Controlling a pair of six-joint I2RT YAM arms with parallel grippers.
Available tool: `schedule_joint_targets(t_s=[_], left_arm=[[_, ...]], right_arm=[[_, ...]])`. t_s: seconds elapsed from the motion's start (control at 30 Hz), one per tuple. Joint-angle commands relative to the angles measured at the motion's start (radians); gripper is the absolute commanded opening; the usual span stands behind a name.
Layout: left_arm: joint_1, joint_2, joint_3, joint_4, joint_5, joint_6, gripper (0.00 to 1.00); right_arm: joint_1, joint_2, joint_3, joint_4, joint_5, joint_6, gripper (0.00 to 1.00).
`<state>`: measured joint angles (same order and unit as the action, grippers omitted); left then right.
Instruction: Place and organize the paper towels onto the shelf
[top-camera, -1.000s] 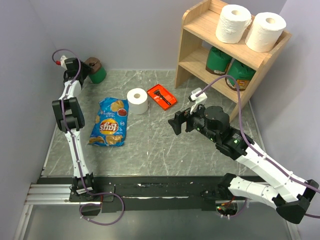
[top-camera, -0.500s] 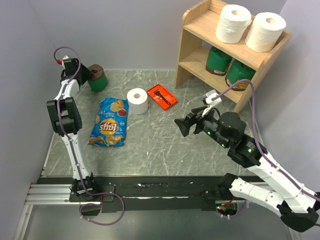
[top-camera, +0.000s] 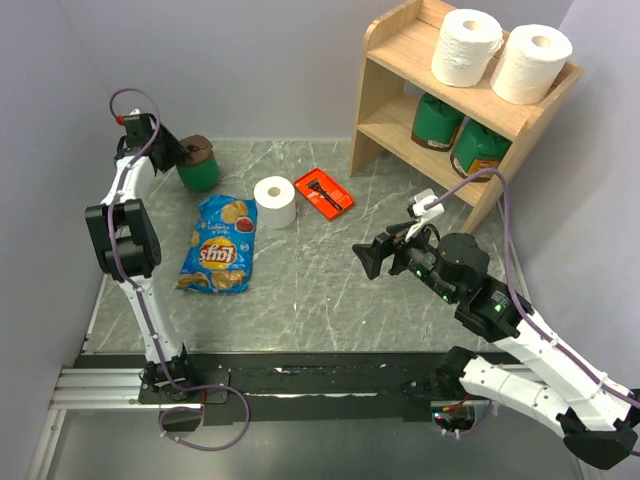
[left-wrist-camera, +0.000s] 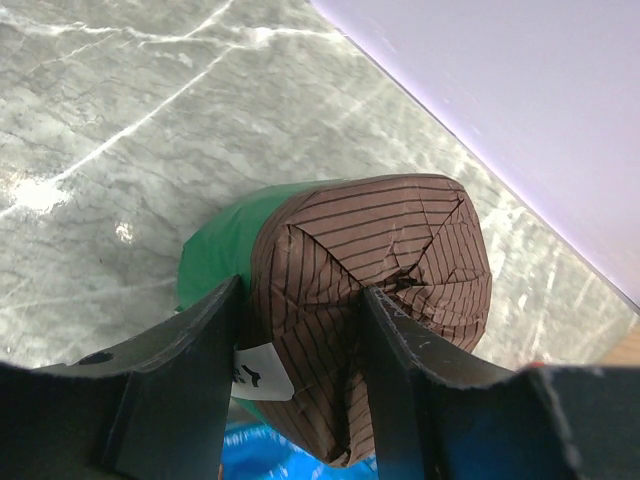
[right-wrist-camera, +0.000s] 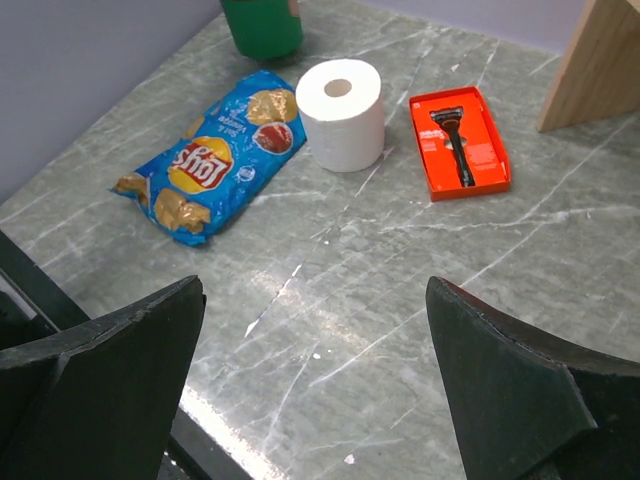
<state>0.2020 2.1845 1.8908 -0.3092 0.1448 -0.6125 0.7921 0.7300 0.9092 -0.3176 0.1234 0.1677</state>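
Left jaws on crinkled, brown-capped canister (left-wrist-camera: 352, 288)

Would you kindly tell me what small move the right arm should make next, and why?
Probably ease the right gripper forward and down toward the last paper towel roll. Its jaws stand wide open and empty, the roll stands upright on the table ahead of it, two rolls already sit on the shelf top, and the left gripper is clamped on the green canister.
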Motion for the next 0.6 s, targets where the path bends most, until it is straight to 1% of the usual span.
schedule_joint_targets(t_s=[0.0,0.1,0.23,0.27,0.33,0.37,0.4,0.43,0.5,0.53,0.57], left_arm=[[-0.009,-0.141,0.037,0.006,0.042,0.019,0.48],[-0.012,-0.181,0.045,-0.016,0.074,0.011,0.48],[-0.024,-0.281,-0.004,0.010,0.186,-0.035,0.48],[-0.041,-0.301,-0.037,0.018,0.211,-0.049,0.48],[-0.065,-0.359,-0.067,0.024,0.249,-0.055,0.48],[-0.093,-0.379,-0.100,0.027,0.260,-0.058,0.49],[-0.105,-0.419,-0.119,0.033,0.295,-0.065,0.49],[-0.119,-0.442,-0.146,0.080,0.326,-0.096,0.49],[-0.160,-0.509,-0.238,0.129,0.375,-0.133,0.49],[-0.180,-0.532,-0.275,0.162,0.413,-0.170,0.50],[-0.226,-0.555,-0.338,0.227,0.429,-0.188,0.50]], right_arm=[[-0.002,-0.008,-0.010,0.092,0.061,-0.003,0.98],[-0.013,0.043,0.051,0.083,0.088,-0.020,0.98],[-0.069,0.106,0.123,0.098,-0.016,0.001,0.99],[-0.106,0.123,0.126,0.130,-0.087,0.018,0.99],[-0.158,0.137,0.116,0.178,-0.175,0.087,0.98],[-0.183,0.147,0.105,0.211,-0.264,0.116,0.99],[-0.235,0.152,0.071,0.283,-0.301,0.180,0.98],[-0.255,0.158,0.053,0.314,-0.344,0.206,0.98],[-0.290,0.177,-0.004,0.456,-0.424,0.269,0.98],[-0.294,0.180,-0.022,0.492,-0.435,0.282,0.99],[-0.298,0.184,-0.064,0.532,-0.444,0.292,0.99]])
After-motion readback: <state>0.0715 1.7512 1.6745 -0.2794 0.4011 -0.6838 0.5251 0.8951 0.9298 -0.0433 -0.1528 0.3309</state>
